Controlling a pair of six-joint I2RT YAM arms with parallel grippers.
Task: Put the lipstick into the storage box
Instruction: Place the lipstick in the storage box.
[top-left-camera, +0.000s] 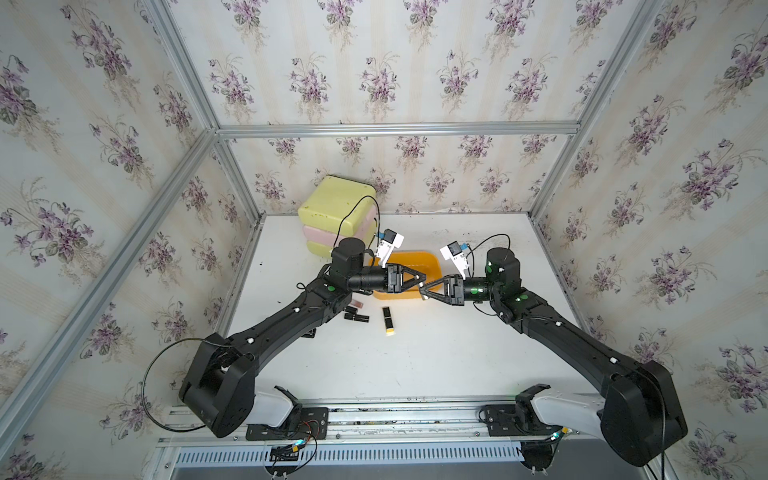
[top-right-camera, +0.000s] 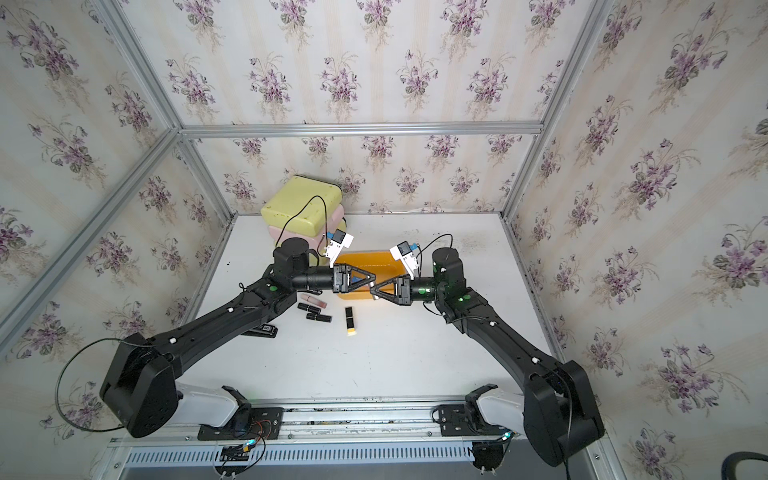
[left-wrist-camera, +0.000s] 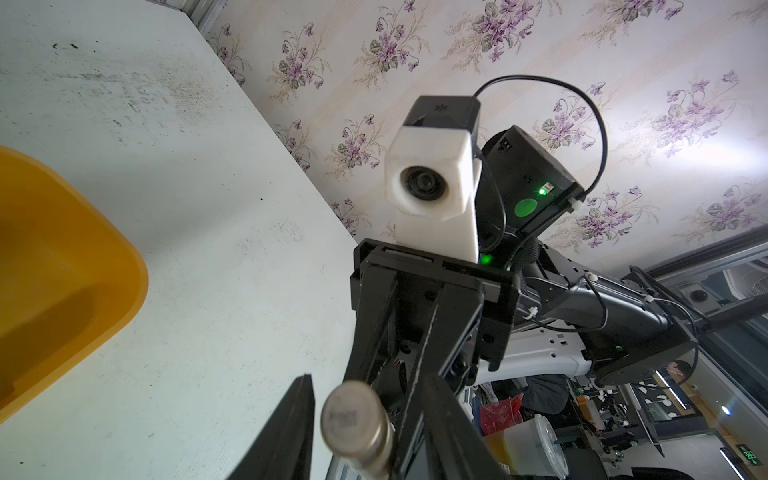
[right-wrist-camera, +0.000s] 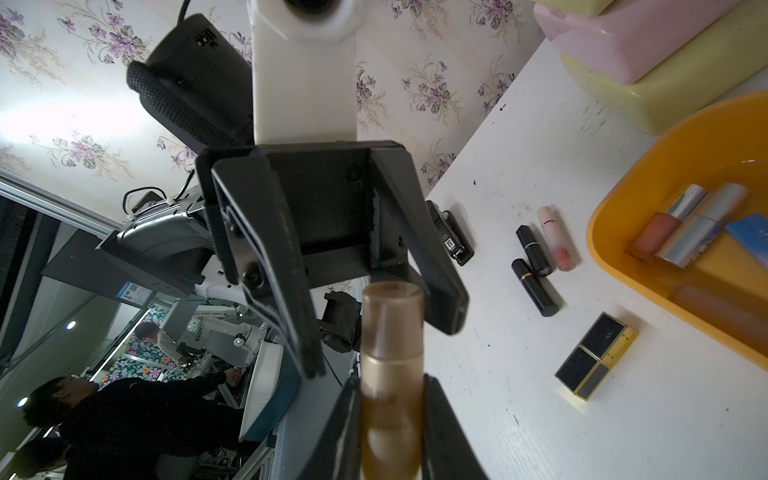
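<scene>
Two pincers: meeting tip to tip above shallow orange-yellow plastic storage box (top-left-camera: 432, 266)
Right gripper (right-wrist-camera: 390, 399): clamping gold cylindrical lipstick (right-wrist-camera: 390, 353)
Left gripper (right-wrist-camera: 374, 316): part open, straddling lipstick's end; contact unclear

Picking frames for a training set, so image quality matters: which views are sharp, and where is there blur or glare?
Both top views: evenly lit, sharp, edges bowed by the wide lens. Left wrist view: the lipstick is blurred close up. Right wrist view: wallpaper glare, dim background.

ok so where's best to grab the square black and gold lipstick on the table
Take the square lipstick across its black middle from straight above, jaws on its long sides: it lies flat, its faces parallel, with table free either side.
</scene>
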